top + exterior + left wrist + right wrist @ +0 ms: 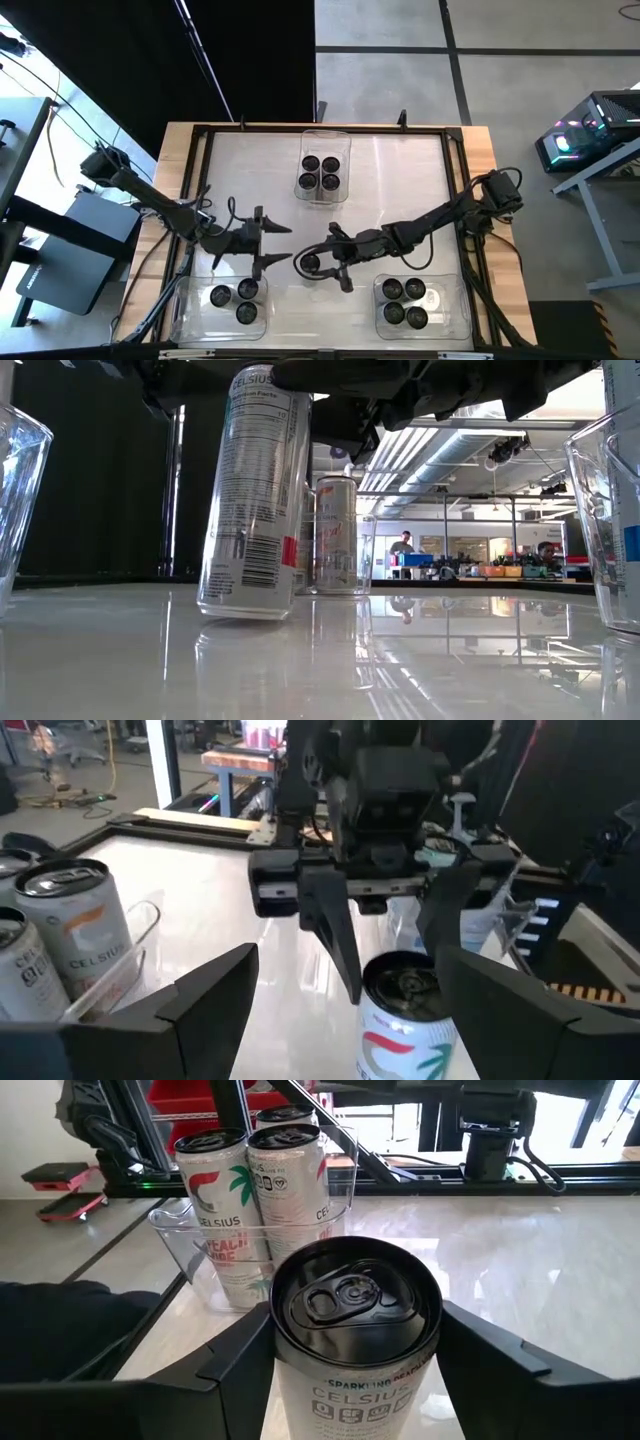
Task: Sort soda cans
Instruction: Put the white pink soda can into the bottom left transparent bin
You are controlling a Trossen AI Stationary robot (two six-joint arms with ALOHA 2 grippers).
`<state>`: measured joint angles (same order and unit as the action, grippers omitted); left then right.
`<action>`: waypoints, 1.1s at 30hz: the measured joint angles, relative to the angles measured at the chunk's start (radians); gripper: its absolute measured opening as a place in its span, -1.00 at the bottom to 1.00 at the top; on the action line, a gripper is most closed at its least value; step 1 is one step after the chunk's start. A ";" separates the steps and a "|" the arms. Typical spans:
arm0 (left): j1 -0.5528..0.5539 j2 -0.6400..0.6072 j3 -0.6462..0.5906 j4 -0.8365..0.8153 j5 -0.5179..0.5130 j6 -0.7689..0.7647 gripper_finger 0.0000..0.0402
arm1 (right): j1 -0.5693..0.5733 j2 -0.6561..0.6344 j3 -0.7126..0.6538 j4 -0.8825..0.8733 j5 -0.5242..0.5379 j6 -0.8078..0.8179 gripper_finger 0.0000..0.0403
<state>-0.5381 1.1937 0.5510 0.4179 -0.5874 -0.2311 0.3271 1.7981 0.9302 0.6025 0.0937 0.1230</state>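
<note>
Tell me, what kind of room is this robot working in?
Probably a robotics lab or workshop: exposed ceiling ducts, workbenches with people behind, and a glowing computer beside the table.

table (400,170): glossy white | three clear bins (324,165) holding cans | one can (310,263) standing, perhaps tilted

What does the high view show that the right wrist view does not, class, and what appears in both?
Only the high view shows all three clear rectangular plastic bins: the far bin with four silver-grey soda cans, the near-left bin with three, and the near-right bin with four; it also shows the left hand.

Only the right wrist view shows the "Celsius" lettering on the cans and the loose silver-grey can's pull tab.

Both show that loose can between the fingers of the right hand, and the near-left bin.
</note>
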 joint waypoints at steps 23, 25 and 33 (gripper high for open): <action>-0.022 0.044 0.000 0.104 0.045 -0.029 0.50 | 0.000 0.003 0.032 -0.035 -0.001 -0.027 0.38; -0.029 0.047 0.000 0.105 0.045 -0.021 0.50 | 0.000 0.003 0.033 -0.027 -0.003 -0.027 0.43; -0.052 0.103 0.000 0.157 0.046 0.033 0.50 | 0.000 -0.007 0.034 -0.005 -0.039 -0.052 0.52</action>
<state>-0.5903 1.2967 0.5510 0.5746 -0.5411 -0.1982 0.3271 1.7912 0.9647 0.5978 0.0551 0.0711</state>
